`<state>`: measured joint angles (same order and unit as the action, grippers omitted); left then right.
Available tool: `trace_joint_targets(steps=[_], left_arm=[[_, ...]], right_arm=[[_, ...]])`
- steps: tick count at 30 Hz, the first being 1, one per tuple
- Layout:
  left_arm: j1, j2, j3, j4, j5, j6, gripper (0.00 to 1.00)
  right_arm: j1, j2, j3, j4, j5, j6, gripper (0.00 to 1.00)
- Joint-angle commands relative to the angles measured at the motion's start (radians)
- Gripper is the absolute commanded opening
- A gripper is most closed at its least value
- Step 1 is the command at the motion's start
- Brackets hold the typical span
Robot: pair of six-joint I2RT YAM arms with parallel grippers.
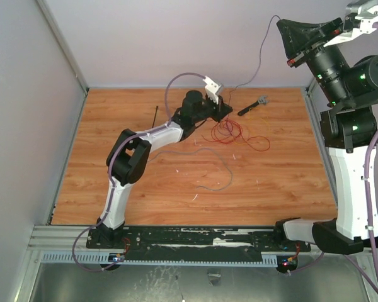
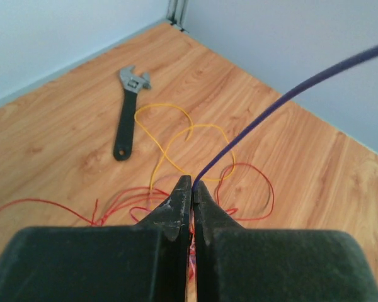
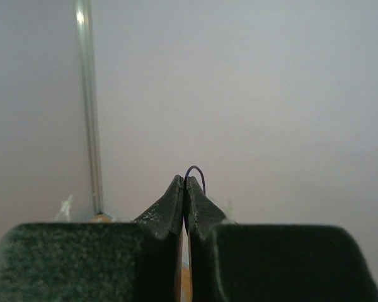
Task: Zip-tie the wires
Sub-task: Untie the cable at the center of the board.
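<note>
I see my left gripper [image 2: 192, 182] low over the wires [image 1: 236, 132], near the far edge of the tabletop [image 1: 113, 189]. Its jaws are pressed together on a thin purple strand [image 2: 290, 94] that climbs away to the right. My right gripper [image 3: 185, 181] hangs high above the far right corner, jaws likewise clamped on that strand, with a small loop poking past the tips. The red tangle lies right of centre, a wrench [image 2: 127, 119] just beyond it. The zip tie [image 1: 155, 117] lies toward the far left corner, well apart from the wires
</note>
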<state>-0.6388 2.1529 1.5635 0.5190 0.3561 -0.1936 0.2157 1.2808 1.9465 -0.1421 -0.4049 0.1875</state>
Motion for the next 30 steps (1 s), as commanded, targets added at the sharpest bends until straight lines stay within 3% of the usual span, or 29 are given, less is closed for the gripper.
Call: trace_joint_targets(steps=[1, 7, 10, 15, 18, 22, 25, 30], left_arm=[[0.029, -0.035, 0.152, -0.102, -0.023, 0.085, 0.00], [0.057, 0.008, 0.567, -0.338, -0.055, 0.195, 0.00], [0.059, 0.017, 0.690, -0.390, -0.077, 0.229, 0.00], [0.059, -0.067, 0.658, -0.339, -0.117, 0.259, 0.00], [0.060, -0.098, 0.562, -0.290, -0.154, 0.287, 0.00], [0.060, -0.045, 0.582, -0.392, -0.211, 0.334, 0.00], [0.062, -0.067, 0.549, -0.388, -0.314, 0.360, 0.00], [0.150, -0.083, 0.452, -0.341, -0.345, 0.240, 0.04]], right_arm=[[-0.002, -0.017, -0.018, -0.106, 0.192, -0.050, 0.00], [-0.006, -0.047, -0.128, -0.161, 0.405, -0.084, 0.00], [-0.009, -0.067, -0.190, -0.156, 0.464, -0.095, 0.00], [-0.011, -0.076, -0.244, -0.161, 0.520, -0.102, 0.00], [-0.013, -0.078, -0.268, -0.166, 0.557, -0.106, 0.00], [-0.020, -0.081, -0.285, -0.168, 0.579, -0.097, 0.00], [-0.032, -0.080, -0.279, -0.207, 0.685, -0.099, 0.00], [-0.085, -0.162, -0.331, -0.196, 0.770, -0.037, 0.00]])
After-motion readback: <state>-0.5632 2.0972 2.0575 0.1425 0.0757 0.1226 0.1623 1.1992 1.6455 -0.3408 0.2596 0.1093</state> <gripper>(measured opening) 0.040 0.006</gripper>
